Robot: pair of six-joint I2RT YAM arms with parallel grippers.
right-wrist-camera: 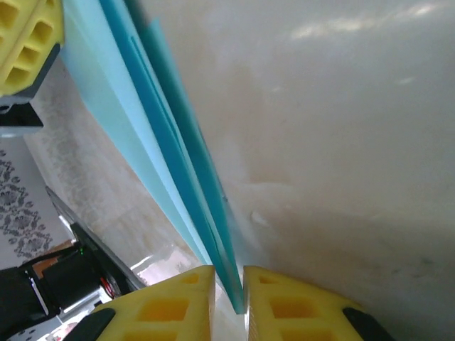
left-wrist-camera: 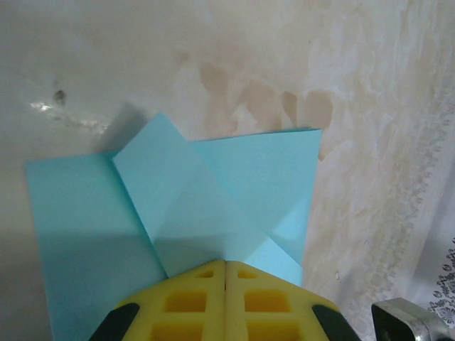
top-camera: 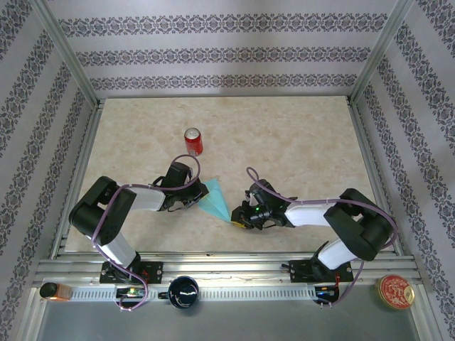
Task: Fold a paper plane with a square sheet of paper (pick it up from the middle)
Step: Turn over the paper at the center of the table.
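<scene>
The turquoise paper plane lies between my two grippers, folded to a dart whose point faces the near edge. In the left wrist view the paper plane shows overlapping diagonal flaps, and my left gripper rests shut on its wide end with the paper running under the yellow fingers. From above, the left gripper is at the plane's left side. My right gripper is at the pointed tip. In the right wrist view the paper plane runs edge-on, close to the table, and the right gripper is part open around its tip.
A red soda can stands upright just behind the left gripper. On the front rail sit a black cup, a round red tin and a small orange object. Patterned walls enclose the marble tabletop.
</scene>
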